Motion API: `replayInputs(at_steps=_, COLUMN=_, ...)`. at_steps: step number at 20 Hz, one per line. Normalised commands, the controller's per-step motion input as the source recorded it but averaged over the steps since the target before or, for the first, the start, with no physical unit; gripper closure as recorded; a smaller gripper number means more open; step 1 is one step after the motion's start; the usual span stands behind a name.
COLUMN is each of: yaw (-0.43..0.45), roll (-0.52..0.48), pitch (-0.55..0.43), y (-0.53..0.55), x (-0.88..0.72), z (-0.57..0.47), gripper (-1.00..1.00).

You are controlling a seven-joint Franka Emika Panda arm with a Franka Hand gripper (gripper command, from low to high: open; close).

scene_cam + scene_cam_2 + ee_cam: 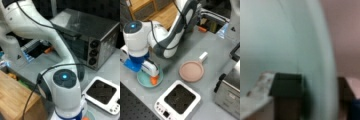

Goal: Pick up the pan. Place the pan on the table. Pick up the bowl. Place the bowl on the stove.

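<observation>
Down at a front view's lower left, the claw (153,78) reaches into the one light-teal bowl (143,80), an orange object lying inside it, while the arm's blue-and-white wrist hides much of the bowl. Whether the claw is spread or pinching the rim cannot be told from that view. From the wrist view, a dark finger (287,96) sits on one side of the bowl's curved teal wall (290,40) and a second one is cut off at the right edge on the other side, so the claw straddles the rim; contact with the wall is too blurred to judge. One dusty-pink pan (191,71) lies flat on the grey table (212,50), its white handle pointing up and right, just beside the one white stove (179,101) and apart from the bowl. The stove's black plate is bare. In a front view the arm (64,87) blocks the bowl and pan, leaving only the stove (103,93), cut by the frame edge, one steel toaster oven (90,37) and a wooden board (12,97).
</observation>
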Motion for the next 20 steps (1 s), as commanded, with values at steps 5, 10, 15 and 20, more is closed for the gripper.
replayInputs(at_steps=5, yaw=-0.073, roll=0.089, pitch=0.01, y=0.02, x=-0.25, z=0.1, gripper=1.0)
replayInputs(at_steps=10, yaw=-0.121, roll=0.077, pitch=-0.028, y=0.1, x=-0.26, z=0.06, gripper=1.0)
replayInputs(at_steps=15, yaw=-0.162, roll=0.06, pitch=-0.065, y=0.18, x=-0.24, z=0.0, gripper=1.0)
replayInputs(at_steps=20, yaw=-0.204, roll=0.049, pitch=-0.061, y=0.27, x=-0.27, z=0.02, gripper=1.0)
